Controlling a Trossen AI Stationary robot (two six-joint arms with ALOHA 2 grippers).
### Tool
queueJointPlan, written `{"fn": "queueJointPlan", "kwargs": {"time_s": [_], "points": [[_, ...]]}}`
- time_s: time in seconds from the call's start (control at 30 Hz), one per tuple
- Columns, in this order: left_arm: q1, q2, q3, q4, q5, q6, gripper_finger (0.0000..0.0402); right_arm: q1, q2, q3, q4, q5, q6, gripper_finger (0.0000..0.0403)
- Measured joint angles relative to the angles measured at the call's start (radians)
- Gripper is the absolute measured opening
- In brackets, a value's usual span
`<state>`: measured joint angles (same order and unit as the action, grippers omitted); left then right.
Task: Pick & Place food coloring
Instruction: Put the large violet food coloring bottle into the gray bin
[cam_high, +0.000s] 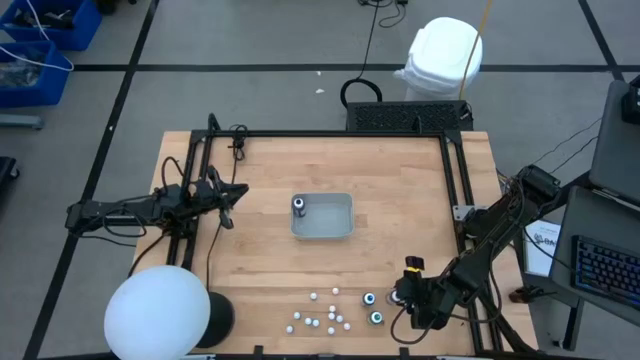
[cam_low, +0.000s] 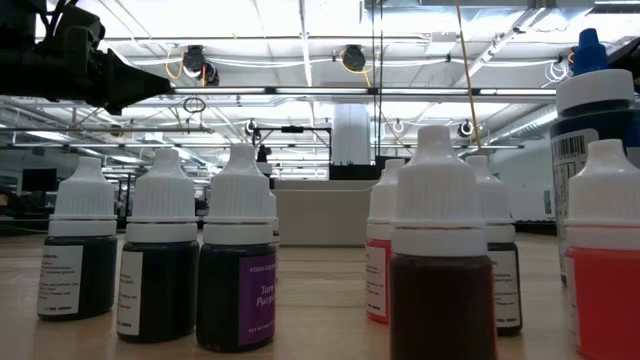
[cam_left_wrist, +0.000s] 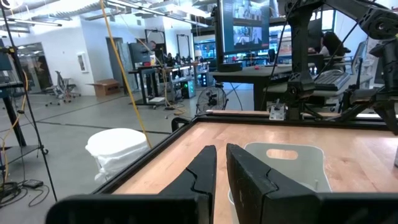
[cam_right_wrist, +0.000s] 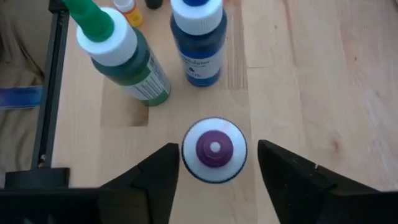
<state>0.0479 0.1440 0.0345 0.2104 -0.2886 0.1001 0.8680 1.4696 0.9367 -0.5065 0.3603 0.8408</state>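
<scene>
- Across the pale wooden tabletop, built of butted planks inside a black metal frame, we see a translucent rounded plastic tray at the centre with one dark bottle standing upright in its left end.
- Along the near edge lies a loose cluster of small white-capped dropper bottles; in the low view they stand upright with ribbed white caps and dark, purple and red bodies.
- Just right of that cluster stand the food coloring bottles: a blue-tipped one and a green-tipped one, which leans in the right wrist view, and a purple-tipped one, all smooth round plastic with white collars.
- Our right gripper hangs directly over the purple-tipped bottle, its dark fingers spread wide on either side with clear gaps, touching nothing.
- Our left gripper waits above the table's left side, well apart from the tray, fingers nearly together around nothing.
- Beyond the table we see grey floor with dark lines, a white bag-lined bin, a white globe at the near left corner, and an open workshop with desks and monitors.
</scene>
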Motion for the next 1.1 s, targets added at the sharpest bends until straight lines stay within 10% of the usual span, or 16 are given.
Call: {"fn": "queueJointPlan", "kwargs": {"time_s": [1.1], "points": [[0.0, 0.0, 0.0, 0.002, -0.001, 0.0, 0.0047, -0.06, -0.116, 0.0, 0.007, 0.088, -0.242, 0.0113]]}}
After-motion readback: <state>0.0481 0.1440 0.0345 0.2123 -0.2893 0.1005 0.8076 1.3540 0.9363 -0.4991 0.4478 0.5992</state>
